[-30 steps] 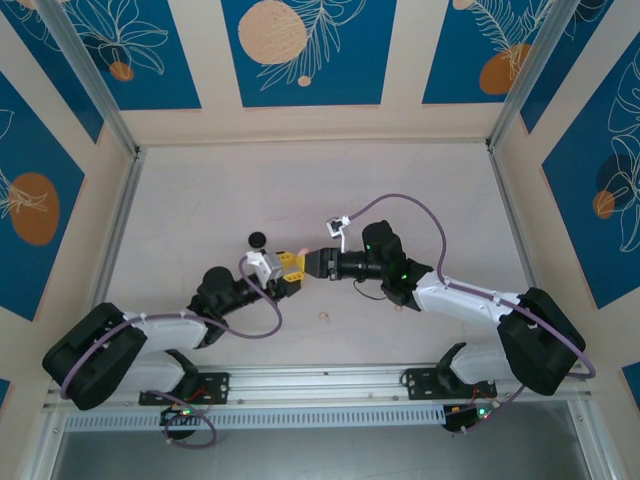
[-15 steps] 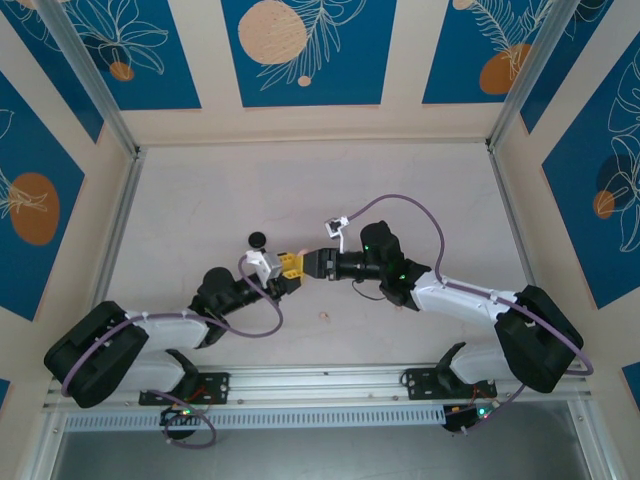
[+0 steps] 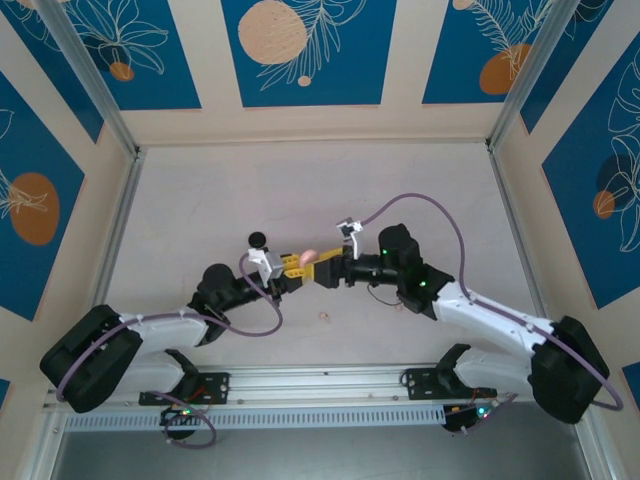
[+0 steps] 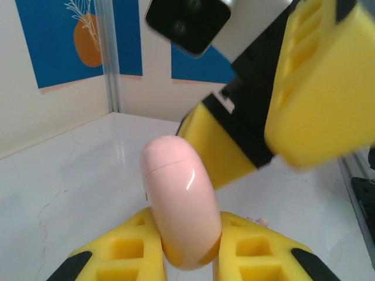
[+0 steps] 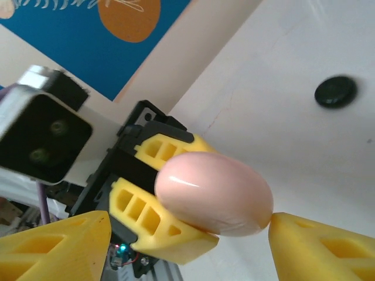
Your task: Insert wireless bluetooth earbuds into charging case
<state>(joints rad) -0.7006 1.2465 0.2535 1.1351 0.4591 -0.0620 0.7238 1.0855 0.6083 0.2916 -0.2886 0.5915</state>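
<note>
The left pincer [image 4: 186, 243] is clenched on a closed, pale pink, egg-shaped charging case [image 4: 179, 199], holding it above the bench [image 3: 200, 200]. The right pincer [image 5: 187, 246] faces it with jaws spread wide, one on each side of the case, not gripping. A tiny pale pink earbud [image 3: 323, 317] lies on the bench nearer the arm bases. A black disc [image 3: 259, 239] sits just beyond the left pincer.

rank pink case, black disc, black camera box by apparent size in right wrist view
1. Pale pink egg-shaped case, nearest the camera
2. Black square camera box, nearly as large
3. Black round disc, smallest
</note>
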